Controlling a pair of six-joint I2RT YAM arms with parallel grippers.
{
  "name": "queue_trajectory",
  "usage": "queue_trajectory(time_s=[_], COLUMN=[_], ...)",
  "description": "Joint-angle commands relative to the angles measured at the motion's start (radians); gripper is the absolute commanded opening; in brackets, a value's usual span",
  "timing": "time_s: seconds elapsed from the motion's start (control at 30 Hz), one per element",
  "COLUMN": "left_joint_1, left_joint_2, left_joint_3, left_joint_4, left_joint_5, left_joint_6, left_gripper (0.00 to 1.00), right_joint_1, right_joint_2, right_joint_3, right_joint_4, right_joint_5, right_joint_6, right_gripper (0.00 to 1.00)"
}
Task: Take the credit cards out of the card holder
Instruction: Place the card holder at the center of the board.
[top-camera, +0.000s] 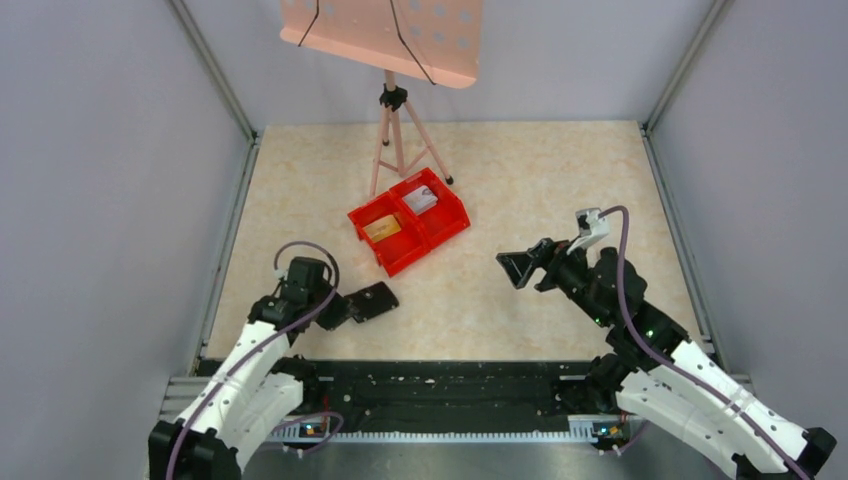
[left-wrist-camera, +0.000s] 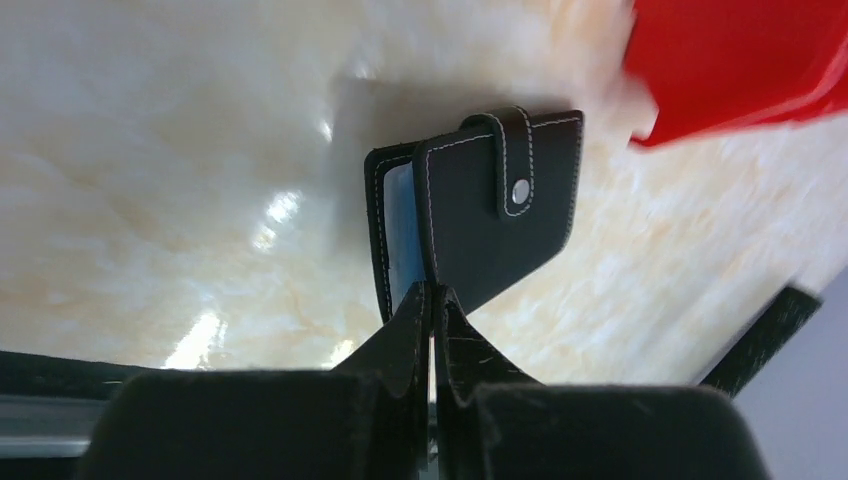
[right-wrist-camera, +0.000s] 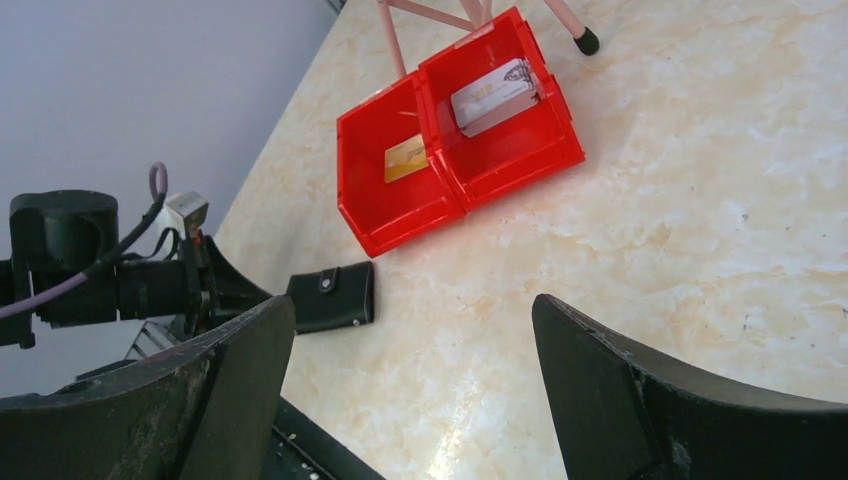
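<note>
My left gripper (left-wrist-camera: 432, 297) is pinched tight on the near edge of the black, white-stitched bifold card holder (left-wrist-camera: 497, 215). The holder sits low at the near-left of the pale marbled table (top-camera: 560, 180). Its snap tab is wrapped over the front flap, and a pale pocket shows between the flaps. My right gripper (right-wrist-camera: 412, 312) hangs over the table's right half, well apart from the holder, its jaws spread wide with nothing between them. Beyond the holder stands a red two-compartment plastic bin (right-wrist-camera: 400, 228). A tan-gold credit card (right-wrist-camera: 404, 158) lies in one compartment and a pale silvery credit card (right-wrist-camera: 490, 95) in the other.
</note>
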Motion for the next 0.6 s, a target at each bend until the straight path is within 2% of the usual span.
queue_trajectory(time_s=[0.0, 0.23, 0.4, 0.57], left_joint_1=[-0.120, -0.355, -0.432, -0.463], left_joint_2=[0.013, 0.142, 0.303, 0.334], left_joint_3=[-0.074, -0.037, 0.063, 0.114], left_joint_4=[0.155, 0.325, 0.363, 0.437], left_joint_5=[0.175, 0.188, 0.193, 0.191], left_joint_6=[-0.043, 0.001, 0.122, 0.188], left_gripper=[0.00, 0.00, 0.00, 0.00], right_joint_1=[0.005, 0.005, 0.005, 0.004], right_joint_2=[0.030, 0.037, 0.061, 0.103], right_joint_3=[0.032, -0.008, -0.042, -0.073], right_joint_4=[0.018, -0.001, 0.004, 0.035], right_joint_5=[0.010, -0.031, -0.109, -0.213], right_joint_6=[-0.003, -0.006, -0.034, -0.053], right_gripper=[0.88, 0.85, 0.78, 0.64])
